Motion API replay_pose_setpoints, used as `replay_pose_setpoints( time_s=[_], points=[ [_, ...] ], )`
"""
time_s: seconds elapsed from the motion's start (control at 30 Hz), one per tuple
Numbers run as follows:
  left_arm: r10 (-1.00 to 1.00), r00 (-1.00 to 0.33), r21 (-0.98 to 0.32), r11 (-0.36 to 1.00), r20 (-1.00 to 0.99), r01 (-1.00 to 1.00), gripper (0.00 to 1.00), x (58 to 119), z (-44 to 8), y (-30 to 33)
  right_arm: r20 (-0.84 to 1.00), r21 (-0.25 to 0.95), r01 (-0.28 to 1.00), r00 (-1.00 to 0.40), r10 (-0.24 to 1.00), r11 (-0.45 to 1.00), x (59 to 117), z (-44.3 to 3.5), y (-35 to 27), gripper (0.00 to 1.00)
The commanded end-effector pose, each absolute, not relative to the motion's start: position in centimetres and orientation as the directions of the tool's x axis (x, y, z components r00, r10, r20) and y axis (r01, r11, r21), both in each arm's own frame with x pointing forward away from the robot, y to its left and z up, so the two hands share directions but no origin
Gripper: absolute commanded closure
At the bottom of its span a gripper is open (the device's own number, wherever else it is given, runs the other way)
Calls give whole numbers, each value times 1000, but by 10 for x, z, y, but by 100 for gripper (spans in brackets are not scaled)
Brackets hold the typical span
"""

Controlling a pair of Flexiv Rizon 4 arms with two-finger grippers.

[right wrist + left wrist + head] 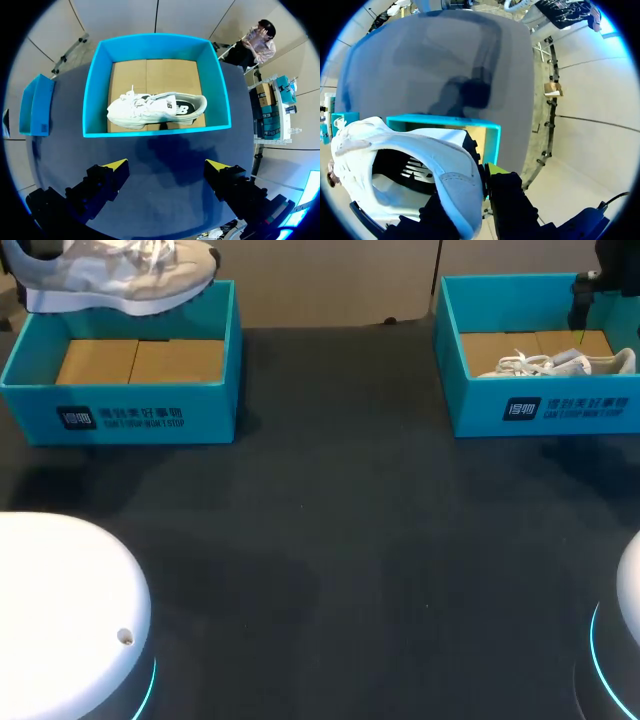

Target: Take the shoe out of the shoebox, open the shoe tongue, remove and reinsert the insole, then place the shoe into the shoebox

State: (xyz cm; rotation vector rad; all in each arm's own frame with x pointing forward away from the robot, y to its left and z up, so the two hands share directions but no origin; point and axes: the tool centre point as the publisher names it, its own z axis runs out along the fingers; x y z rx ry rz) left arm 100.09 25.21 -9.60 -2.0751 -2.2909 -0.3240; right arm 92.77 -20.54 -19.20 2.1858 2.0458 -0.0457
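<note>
A grey and white shoe (120,275) hangs above the left teal shoebox (120,405), whose cardboard floor is bare. In the left wrist view my left gripper (481,187) is shut on this shoe (405,160) at the heel collar, one finger inside and one outside, with the box (492,135) below. A second white shoe (155,110) sits upright in the right shoebox (95,90). My right gripper (167,167) hovers open above the table just in front of that box, with nothing between its fingers. In the head view this shoe (555,365) lies in the right box (540,410).
The dark table (330,540) stretches between the two boxes and toward the front. The white arm bases (60,620) stand at the front corners. The left box (35,105) shows beside the right gripper in its wrist view.
</note>
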Motion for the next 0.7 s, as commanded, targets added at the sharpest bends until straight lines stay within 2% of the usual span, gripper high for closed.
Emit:
replay_pose_setpoints(
  time_s=[0.03, 0.7],
  points=[
    [979, -116, 379, 45, 165, 924, 100, 941, -85, 241, -123, 87, 994, 72, 990, -61, 927, -192, -205, 0],
    [988, -33, 364, -25, 154, 931, 100, 826, -113, 145, -123, 87, 994, 72, 990, -61, 927, -192, -205, 0]
  ],
)
